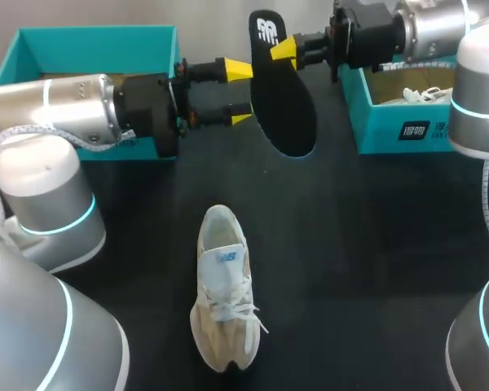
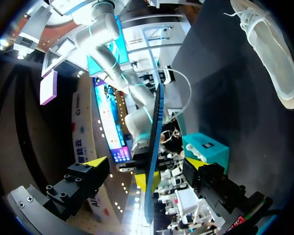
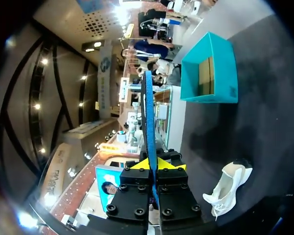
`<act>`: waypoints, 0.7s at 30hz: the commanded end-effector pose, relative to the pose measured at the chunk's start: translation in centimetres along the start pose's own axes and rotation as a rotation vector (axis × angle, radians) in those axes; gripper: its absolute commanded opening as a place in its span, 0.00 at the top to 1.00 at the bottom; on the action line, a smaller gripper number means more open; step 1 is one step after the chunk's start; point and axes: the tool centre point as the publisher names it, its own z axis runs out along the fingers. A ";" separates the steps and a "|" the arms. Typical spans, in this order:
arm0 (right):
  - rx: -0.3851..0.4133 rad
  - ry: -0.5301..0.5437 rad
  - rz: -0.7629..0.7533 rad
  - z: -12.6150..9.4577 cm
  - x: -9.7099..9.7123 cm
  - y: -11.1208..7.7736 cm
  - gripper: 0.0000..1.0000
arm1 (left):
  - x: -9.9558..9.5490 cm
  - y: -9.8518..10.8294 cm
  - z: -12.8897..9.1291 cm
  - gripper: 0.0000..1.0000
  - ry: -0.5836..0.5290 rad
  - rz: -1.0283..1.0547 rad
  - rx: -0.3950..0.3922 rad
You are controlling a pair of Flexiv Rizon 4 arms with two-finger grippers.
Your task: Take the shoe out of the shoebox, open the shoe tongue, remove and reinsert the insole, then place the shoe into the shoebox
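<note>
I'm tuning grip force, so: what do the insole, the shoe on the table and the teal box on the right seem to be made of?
Insole: probably foam under a matte black fabric face; thin, with a blue edge, flat though held at one end. Shoe: off-white mesh-like textile, soft finish, cord laces. Right teal box: likely cardboard, plain brown inside.

A black table, matte and plain.
Its dark top spans the head view from side to side; in both wrist views the same surface looks a little greyer where light falls.
</note>
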 end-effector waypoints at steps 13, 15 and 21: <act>-0.037 0.012 0.027 2.2 -1.5 0.8 1.00 | 1.1 0.2 0.8 0.56 0.031 -0.026 -0.020; -0.037 0.012 0.027 2.2 -1.5 0.8 1.00 | 1.3 0.2 0.6 0.55 0.035 -0.028 -0.022; -0.037 0.012 0.027 2.2 -1.5 0.8 1.00 | 1.6 0.2 0.5 0.63 0.051 -0.027 -0.028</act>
